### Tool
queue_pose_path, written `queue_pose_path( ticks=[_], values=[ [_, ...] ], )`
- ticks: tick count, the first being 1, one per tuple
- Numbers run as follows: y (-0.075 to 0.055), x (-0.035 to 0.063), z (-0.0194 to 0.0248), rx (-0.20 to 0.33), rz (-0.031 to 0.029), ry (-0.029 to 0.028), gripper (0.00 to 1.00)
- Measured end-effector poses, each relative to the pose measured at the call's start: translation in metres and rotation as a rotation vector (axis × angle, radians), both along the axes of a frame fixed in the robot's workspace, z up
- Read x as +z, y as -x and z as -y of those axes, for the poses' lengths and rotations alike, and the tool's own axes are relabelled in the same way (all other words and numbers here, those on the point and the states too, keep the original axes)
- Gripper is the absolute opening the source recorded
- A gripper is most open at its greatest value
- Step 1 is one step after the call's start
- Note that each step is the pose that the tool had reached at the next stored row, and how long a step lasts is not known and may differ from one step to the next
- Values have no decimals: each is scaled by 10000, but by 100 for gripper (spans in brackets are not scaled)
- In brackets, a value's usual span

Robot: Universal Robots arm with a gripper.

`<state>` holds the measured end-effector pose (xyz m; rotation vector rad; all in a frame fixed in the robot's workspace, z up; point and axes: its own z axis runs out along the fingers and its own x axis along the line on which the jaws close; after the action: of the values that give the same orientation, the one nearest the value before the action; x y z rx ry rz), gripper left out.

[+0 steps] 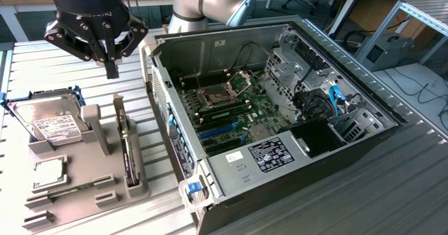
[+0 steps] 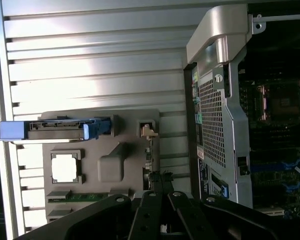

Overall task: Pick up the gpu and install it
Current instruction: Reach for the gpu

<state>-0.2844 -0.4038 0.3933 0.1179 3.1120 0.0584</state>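
Exterior view: the fingers (image 1: 112,71) are clenched together into one dark tip pointing straight down, with nothing between them. They hang in the air under the black wrist body, which is carried by the grey arm (image 1: 210,4).

Directly beneath the fingers, and apart from them, the gpu (image 1: 127,146) stands on its long edge in a slot of a grey holder (image 1: 84,164). Its silver bracket end is the nearest part to the fingertips, and its dark board runs away from them toward the camera. In the wrist view the fingers (image 2: 152,205) sit over the same card, and the gpu (image 2: 150,155) shows edge-on as a thin strip along the side of the holder (image 2: 125,125) nearest the computer.

Farther from the fingers, toward the exterior view's left, a silver hard drive (image 1: 45,120) with a white label leans in a blue frame at the holder's far end. A small square processor chip (image 1: 49,173) lies flat in a recess in front of it. Both appear from above in the wrist view, the hard drive (image 2: 60,131) and the chip (image 2: 65,167).

On the other side of the fingers, toward the exterior view's right, an open computer case (image 1: 203,51) lies on its side on the slatted metal table (image 1: 42,67), just beside the holder. Its green motherboard (image 1: 238,114) is exposed, with blue slots showing.
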Motion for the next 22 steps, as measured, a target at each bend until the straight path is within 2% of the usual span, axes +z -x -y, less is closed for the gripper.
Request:
queue_pose_path(
  ticks=[9, 22],
  values=[
    [9, 0, 64, 0, 1, 2, 11],
    [20, 0, 119, 0, 0, 11, 11]
  ],
)
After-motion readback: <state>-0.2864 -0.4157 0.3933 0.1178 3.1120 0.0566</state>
